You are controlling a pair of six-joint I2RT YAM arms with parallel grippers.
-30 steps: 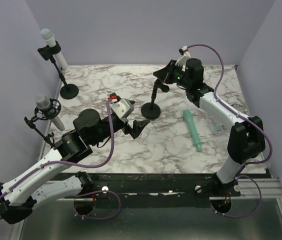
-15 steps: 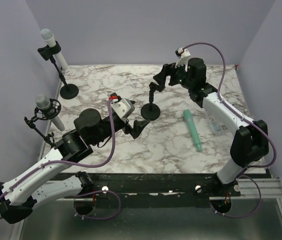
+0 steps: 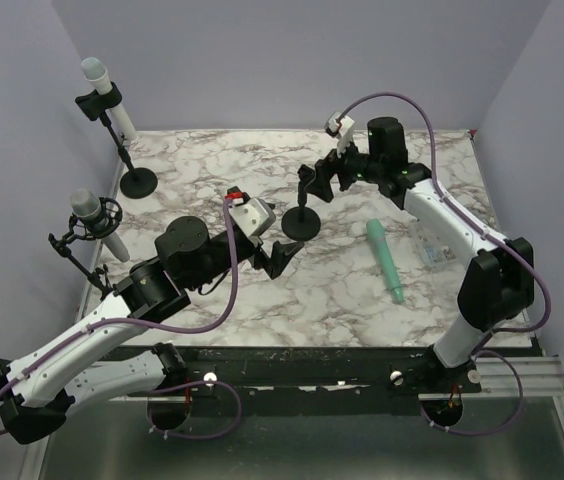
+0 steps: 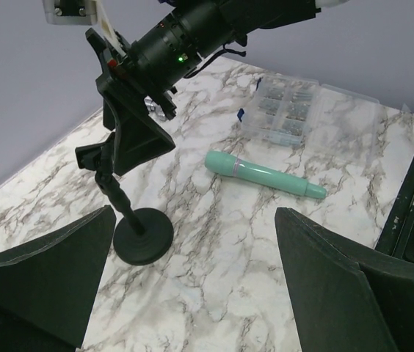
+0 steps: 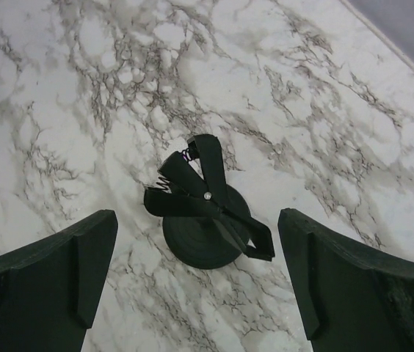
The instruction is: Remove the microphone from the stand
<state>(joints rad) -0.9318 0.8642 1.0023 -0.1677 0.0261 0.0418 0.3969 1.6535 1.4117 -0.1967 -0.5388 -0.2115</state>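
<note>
A teal microphone (image 3: 384, 260) lies flat on the marble table, right of a small black stand (image 3: 303, 222) whose spring clip (image 5: 205, 196) holds nothing. My right gripper (image 3: 321, 180) hovers open above that clip, one finger on each side and neither touching it (image 5: 196, 227). The left gripper (image 3: 281, 256) is open and high over the table just in front of the stand's base (image 4: 143, 236), with bare marble between its fingers (image 4: 192, 220). From the left wrist, the teal microphone (image 4: 266, 174) shows beyond the stand.
Two more stands at the left each hold a grey-headed microphone, one at the back corner (image 3: 105, 92) and one nearer (image 3: 94, 218). A clear plastic box (image 3: 432, 245) sits right of the teal microphone. Purple walls close in the table.
The right gripper has gone from shut at the stand's clip to wide open, and its wrist has swung over the clip. The left arm has crept slightly right.
</note>
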